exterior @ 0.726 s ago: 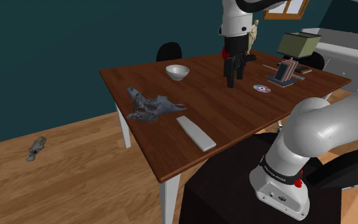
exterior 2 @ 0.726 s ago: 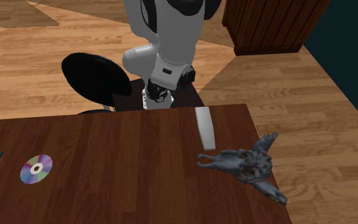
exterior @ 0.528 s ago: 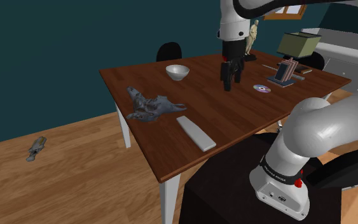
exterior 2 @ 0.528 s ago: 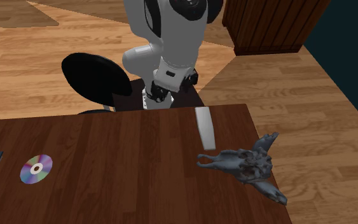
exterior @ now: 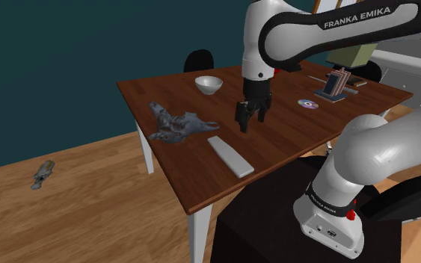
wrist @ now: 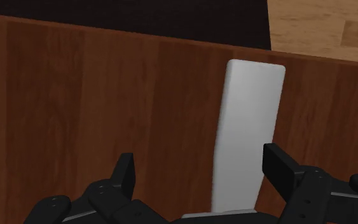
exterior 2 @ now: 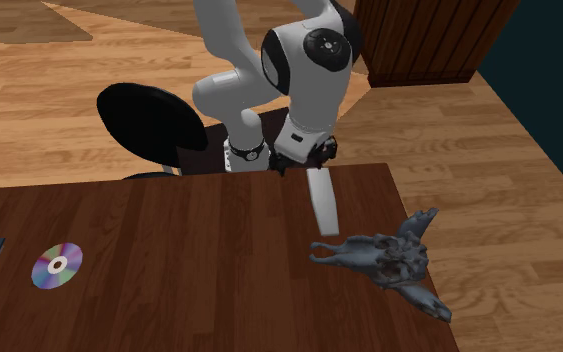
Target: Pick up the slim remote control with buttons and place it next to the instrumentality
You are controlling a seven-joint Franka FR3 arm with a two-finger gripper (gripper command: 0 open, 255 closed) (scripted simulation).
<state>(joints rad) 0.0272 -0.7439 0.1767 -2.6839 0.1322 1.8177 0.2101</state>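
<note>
The gripper [wrist: 200, 167], jaws apart, hangs over the white remote [wrist: 247, 127] by the table [wrist: 75, 95] edge. It looks light, stiff and smooth, so it is best pinched across its narrow width.

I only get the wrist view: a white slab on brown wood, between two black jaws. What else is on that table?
Observer: A grey crumpled object lies close to one end of that white remote.
Operator: Anything further off?
Observer: A white bowl stands near the table's far edge, seen from the shoulder view.
Operator: And on the floor?
Observer: A small grey object lies there, well away from the table.
</note>
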